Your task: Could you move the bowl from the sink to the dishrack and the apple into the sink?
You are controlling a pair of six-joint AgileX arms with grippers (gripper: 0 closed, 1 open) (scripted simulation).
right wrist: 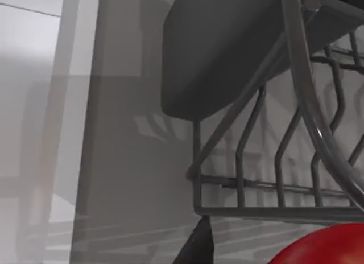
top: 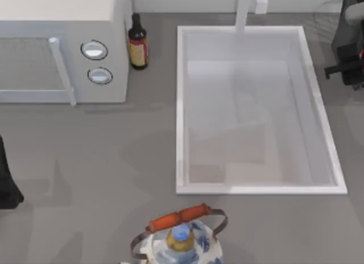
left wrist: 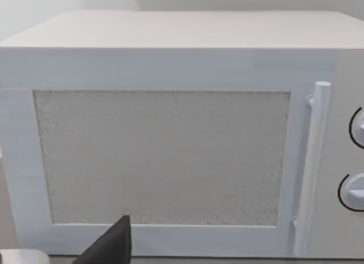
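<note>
At the sink's [top: 182, 104] three o'clock my right gripper [right wrist: 196, 244], jaws' state beyond telling, hangs by the dishrack [right wrist: 273, 178] and the apple [right wrist: 327, 247]: probably light, firm and slick, best pinched across its widest part.

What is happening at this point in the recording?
Nothing is being held right now. The sink has no bowl or apple in it in the top view. The right arm sits at the table's far right edge; its wrist view looks along the dishrack wires, with the apple just beside the rack. The left arm is at the table's left edge, its wrist camera facing the microwave. A kettle stands on the counter in front of the sink, and a dark bottle beside the microwave.
</note>
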